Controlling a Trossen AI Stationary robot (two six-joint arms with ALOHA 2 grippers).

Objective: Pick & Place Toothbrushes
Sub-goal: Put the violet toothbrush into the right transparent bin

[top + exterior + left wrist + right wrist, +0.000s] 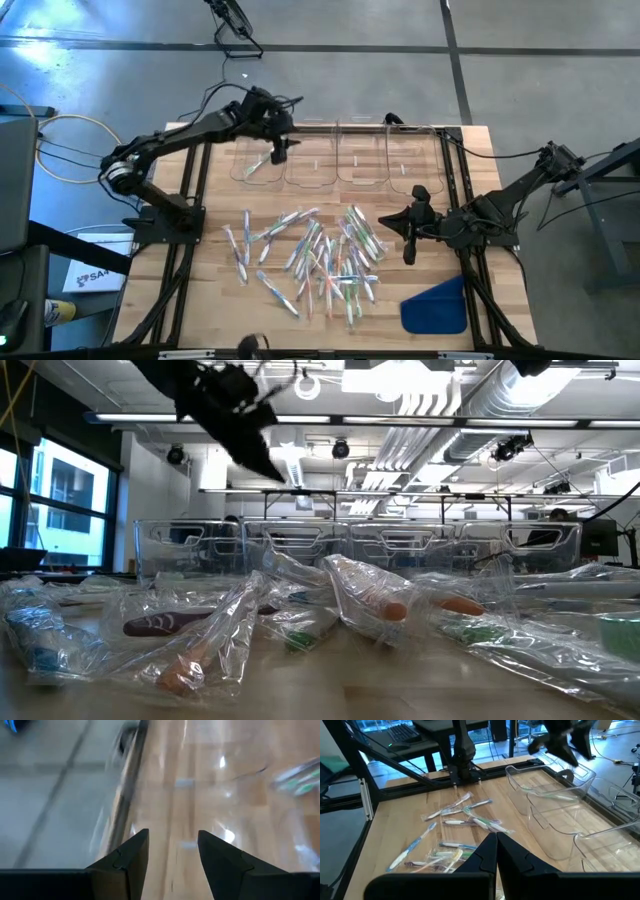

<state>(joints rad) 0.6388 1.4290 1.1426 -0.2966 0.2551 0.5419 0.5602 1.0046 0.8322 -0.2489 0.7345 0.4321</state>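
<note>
High view: I've got the left gripper over the leftmost bin, fingers apart and empty, one brush inside, the right gripper clenched empty near the toothbrushes piled mid-table, so most still need moving.

Only one fragment of print could be read: dark letters that looked like "SA" on a white box on the floor left of the counter, the rest being illegible.
</note>
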